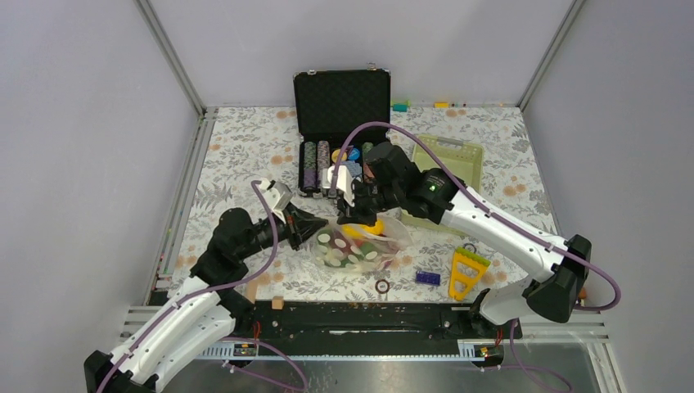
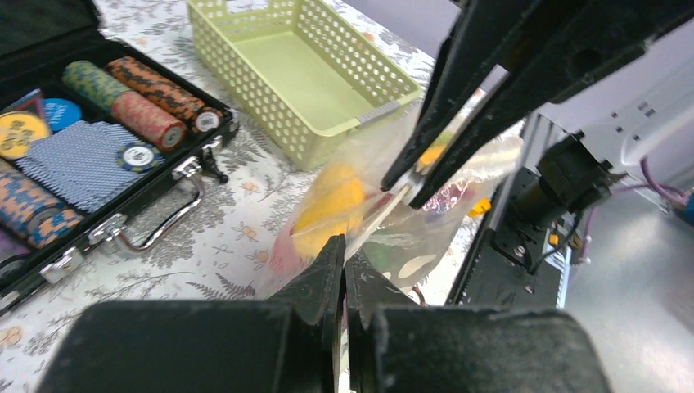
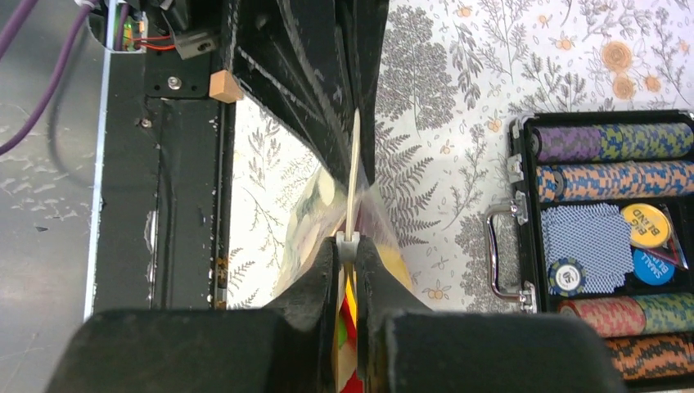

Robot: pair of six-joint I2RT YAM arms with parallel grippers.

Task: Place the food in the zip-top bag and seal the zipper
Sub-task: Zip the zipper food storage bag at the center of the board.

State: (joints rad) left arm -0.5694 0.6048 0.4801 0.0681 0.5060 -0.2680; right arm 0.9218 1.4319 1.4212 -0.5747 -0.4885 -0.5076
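Clear zip-top bag [image 1: 391, 237] holding food [image 1: 358, 248] on floral surface [image 1: 245, 147] near poker case [image 1: 340, 123], left jaws pinched on its mouth edge, right jaws clamped on zipper [image 3: 353, 184]

Legible text is only inside the poker case [image 3: 606, 115], on the far side of the table, centre.
- Yellow round button [image 3: 649, 224]: "BIG BLIND", dark letters.
- Blue round button [image 3: 656, 266], touching the yellow one on its right side: "SMALL BLIND", white letters, clipped at the frame edge.

Both sit in the compartment with the blue-patterned card deck [image 3: 585, 233].

The left wrist view shows the yellow button with dark lettering, too blurred to read. The chip on the deck [image 3: 566, 277] has a centre mark, unreadable. Top view is too small to read anything.
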